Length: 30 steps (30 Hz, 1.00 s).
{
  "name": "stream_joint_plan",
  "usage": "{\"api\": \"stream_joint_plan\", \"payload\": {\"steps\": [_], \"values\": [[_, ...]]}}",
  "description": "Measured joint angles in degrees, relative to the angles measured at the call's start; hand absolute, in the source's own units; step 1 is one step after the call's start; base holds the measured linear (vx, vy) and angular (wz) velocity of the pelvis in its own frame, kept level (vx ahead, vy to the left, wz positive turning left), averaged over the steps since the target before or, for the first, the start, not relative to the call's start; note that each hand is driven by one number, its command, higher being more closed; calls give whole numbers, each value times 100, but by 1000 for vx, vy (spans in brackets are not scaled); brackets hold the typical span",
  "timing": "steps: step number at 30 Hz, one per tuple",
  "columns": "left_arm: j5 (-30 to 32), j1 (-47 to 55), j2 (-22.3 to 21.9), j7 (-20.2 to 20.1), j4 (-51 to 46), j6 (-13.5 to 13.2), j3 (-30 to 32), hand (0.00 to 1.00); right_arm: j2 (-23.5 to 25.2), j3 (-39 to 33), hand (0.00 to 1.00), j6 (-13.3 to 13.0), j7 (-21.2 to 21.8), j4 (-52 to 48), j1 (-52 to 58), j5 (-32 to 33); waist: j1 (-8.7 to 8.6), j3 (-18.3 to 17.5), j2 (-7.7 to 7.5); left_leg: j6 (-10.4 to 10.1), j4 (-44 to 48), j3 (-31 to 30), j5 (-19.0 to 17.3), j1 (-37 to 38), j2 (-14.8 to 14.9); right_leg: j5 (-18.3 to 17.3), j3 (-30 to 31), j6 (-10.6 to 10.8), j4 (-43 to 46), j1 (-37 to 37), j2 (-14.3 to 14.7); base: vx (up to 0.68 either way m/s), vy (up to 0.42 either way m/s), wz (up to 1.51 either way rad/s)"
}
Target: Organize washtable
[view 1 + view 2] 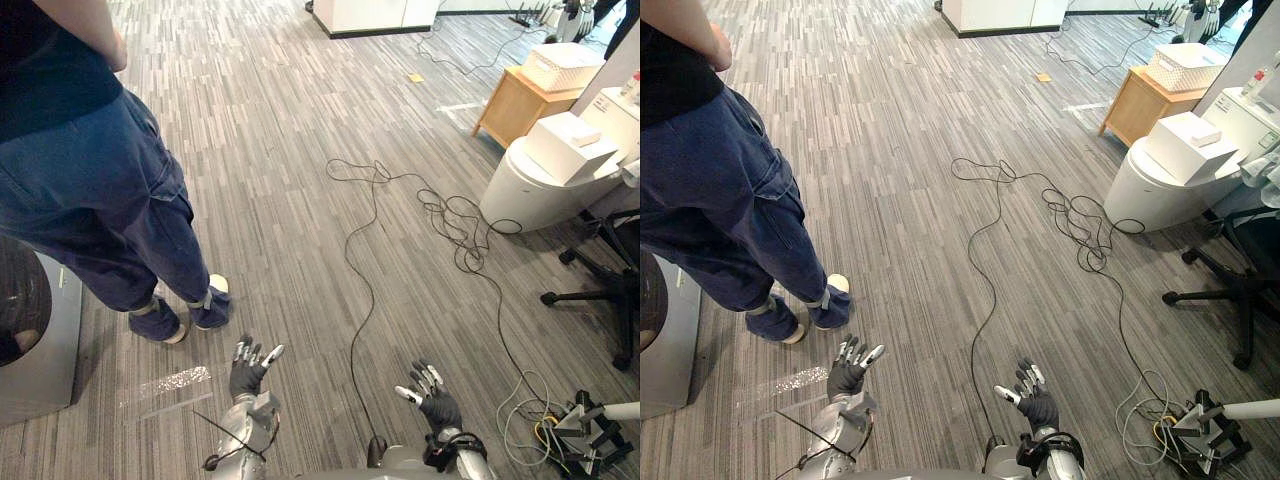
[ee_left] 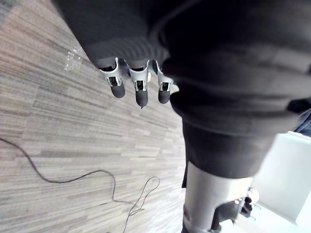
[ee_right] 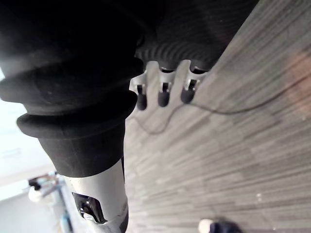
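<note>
Both my hands hang low over the grey striped carpet. My left hand is open with its fingers spread, and the left wrist view shows those straight fingers holding nothing. My right hand is also open and empty, its fingers straight above the floor. A white rounded unit with a white box on top stands far off at the right.
A person in dark blue trousers stands close at my left. A grey machine with a dark round door sits at the left edge. A wooden side table carries a white basket. An office chair base is at the right.
</note>
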Motion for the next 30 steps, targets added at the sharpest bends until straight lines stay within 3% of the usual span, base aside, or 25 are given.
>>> {"api": "stream_joint_plan", "payload": {"steps": [3,4,5,6,7,8,9,10,11,12,16,17,18,30], "values": [[2,116,16,1,2,0,26,0,-59,8,0,0,0,0,-30,-1,27,-20,31,11,823,-103,29,-17,356,-1,32,-1,-51,173,-6,3,7,-8],[13,218,48,5,0,0,77,0,-104,18,0,0,2,1,-28,-1,44,-24,27,94,1506,-365,236,-120,597,-1,68,-2,-63,281,-54,26,15,-22],[23,334,79,6,-5,-1,115,0,-59,56,0,-11,6,22,-39,0,105,9,-141,168,2332,-850,473,-511,849,-5,192,-3,-71,361,-249,29,34,-24],[46,354,85,6,-1,-1,129,0,-71,43,0,-19,5,55,-53,3,151,-21,-174,218,2387,-1281,170,-765,835,-18,327,12,-30,310,-341,9,81,-50],[254,443,59,-26,-77,-14,136,0,-143,60,0,-28,8,167,-169,8,245,-36,-128,97,1718,-2270,-74,-1169,764,-17,586,14,155,84,-372,-16,194,-84],[466,616,43,-89,-158,-23,148,0,-241,124,0,-30,20,251,-241,8,375,-63,58,-334,565,-3308,262,-1237,687,-87,748,129,285,-72,-247,2,212,-97],[554,690,27,-107,-159,-23,142,0,-260,170,0,-10,19,337,-283,9,414,-75,42,-433,339,-3640,204,-1145,447,-150,866,223,265,-82,-285,57,219,-54],[714,716,143,-106,-153,-19,215,0,-163,195,0,-5,63,475,-289,10,307,-75,-52,-450,180,-3857,199,-1124,255,-158,927,234,170,-79,-378,98,289,88],[921,580,275,-124,-147,-42,82,0,-74,-137,0,4,71,659,-77,308,321,-105,-66,-396,-571,-4358,262,-1037,-217,-109,754,289,-179,144,-539,69,259,119],[921,594,302,-127,-147,-42,18,0,-78,-250,0,3,-6,659,-127,373,325,-128,-82,-392,-639,-4402,332,-1035,-253,-105,728,285,-175,144,-546,-11,170,113],[767,617,293,-118,-48,-43,-108,0,-91,-317,0,3,-184,899,-203,645,327,-238,133,-567,-1303,-4468,822,-860,-265,-60,644,311,-143,72,-445,-119,-85,3],[536,704,224,-211,153,-41,-206,0,-106,-270,0,6,-274,1052,-205,788,320,-350,118,-687,-2160,-4396,1192,-419,-248,33,759,255,-140,-3,-259,-209,-103,-27],[448,718,332,-211,292,-33,-242,0,17,-192,0,12,-274,1151,-253,788,331,-493,65,-651,-2405,-4384,1376,-462,-298,269,771,289,-487,-9,-236,-196,-89,-27],[458,670,333,-84,553,-34,-178,0,27,-439,0,7,-410,1445,-286,790,327,-494,65,-639,-2649,-4397,1513,-402,-352,267,721,289,-439,-59,-252,-2,0,1]]}}
